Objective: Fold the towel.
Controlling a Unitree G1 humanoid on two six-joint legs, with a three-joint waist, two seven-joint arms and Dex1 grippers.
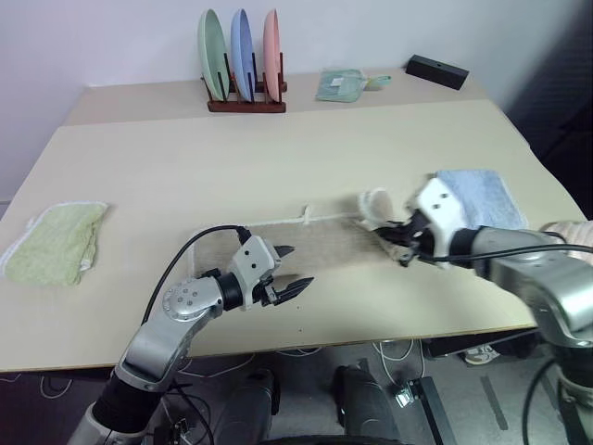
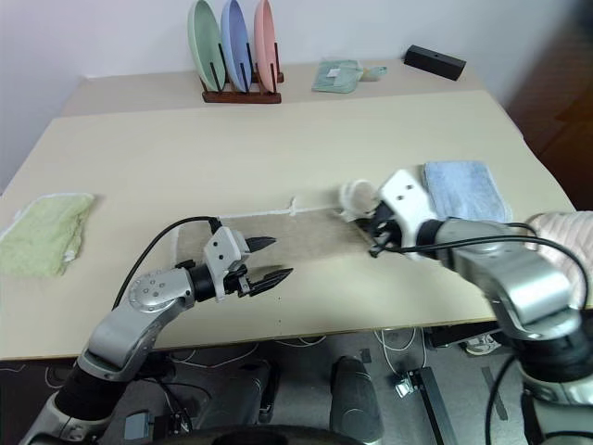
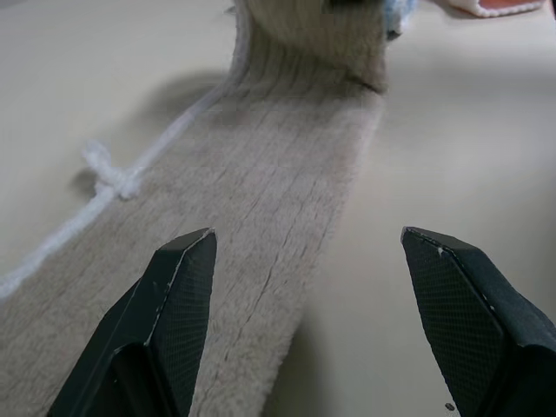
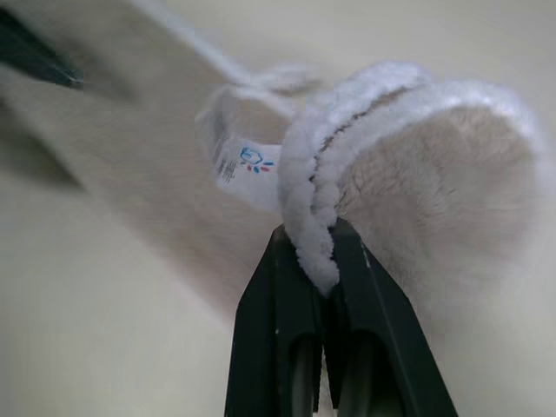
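The towel [image 1: 324, 243] is a beige-tan strip lying flat near the table's front edge, with white corded edging and a small white loop [image 1: 307, 215] on its far side. Its right end [image 1: 374, 206] is lifted and curled over. My right gripper [image 1: 405, 247] is shut on that end's white edging [image 4: 314, 228], a small label hanging beside it. My left gripper [image 1: 288, 272] hovers open over the towel's left end, its fingers [image 3: 178, 295] spread with nothing between them.
A light green towel [image 1: 54, 243] lies at the left edge and a light blue one [image 1: 480, 199] at the right. At the back stand a rack of three plates [image 1: 243, 65], a small green item with a handle and a black box [image 1: 436, 70].
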